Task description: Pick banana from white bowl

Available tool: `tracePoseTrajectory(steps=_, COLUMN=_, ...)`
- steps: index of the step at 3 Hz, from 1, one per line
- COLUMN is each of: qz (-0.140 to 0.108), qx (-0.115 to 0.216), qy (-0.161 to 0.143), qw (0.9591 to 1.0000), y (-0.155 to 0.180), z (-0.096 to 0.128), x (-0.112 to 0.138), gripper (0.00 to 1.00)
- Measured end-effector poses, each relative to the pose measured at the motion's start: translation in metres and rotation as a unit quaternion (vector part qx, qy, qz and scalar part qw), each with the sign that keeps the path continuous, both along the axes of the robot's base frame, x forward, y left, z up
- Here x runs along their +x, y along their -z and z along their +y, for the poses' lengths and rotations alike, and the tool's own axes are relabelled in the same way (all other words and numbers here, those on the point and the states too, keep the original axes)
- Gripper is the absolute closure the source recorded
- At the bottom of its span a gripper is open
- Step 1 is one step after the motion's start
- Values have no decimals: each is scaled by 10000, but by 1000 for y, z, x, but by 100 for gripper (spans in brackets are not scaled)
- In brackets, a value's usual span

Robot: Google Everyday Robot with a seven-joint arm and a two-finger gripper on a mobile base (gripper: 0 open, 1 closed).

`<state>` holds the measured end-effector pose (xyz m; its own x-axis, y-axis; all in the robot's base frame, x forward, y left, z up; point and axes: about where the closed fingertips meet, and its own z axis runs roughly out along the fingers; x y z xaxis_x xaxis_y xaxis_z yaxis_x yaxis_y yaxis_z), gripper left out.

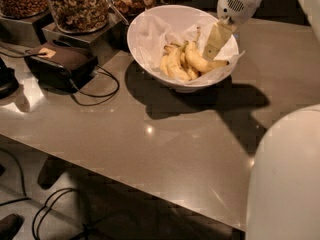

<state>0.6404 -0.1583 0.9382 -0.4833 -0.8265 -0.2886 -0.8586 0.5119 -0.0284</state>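
The white bowl (136, 38) stands at the back of the table and is lined with crinkled white paper. The long single banana (199, 62) lies in its right half, with its darker end pointing right toward the rim. A bunch of smaller bananas (173, 65) lies just left of it. My gripper (214, 43) reaches down into the bowl from the upper right, and its tan tip is directly over the long banana, at or just above its upper side. Nothing is lifted.
Glass jars of nuts (80, 5) stand on metal stands at the back left. A dark box (62, 63) with a looping cable (97, 91) lies left of the bowl. My white body (282, 179) fills the lower right. The table's front edge runs diagonally across the lower left.
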Motion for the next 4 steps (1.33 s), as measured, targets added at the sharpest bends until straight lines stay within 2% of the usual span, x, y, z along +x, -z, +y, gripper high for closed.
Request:
tracePoseTrajectory(steps=1, qz=143, qx=71, qy=232, qw=9996, y=13, z=-1, x=11, gripper=46)
tracePoseTrajectory(steps=2, qz=297, qx=96, qy=342, qw=9989, y=25, z=2, x=16, gripper=46)
tracePoseTrajectory(steps=4, qz=686, qx=37, qy=262, qw=9973, y=55, z=19, x=12, gripper=43)
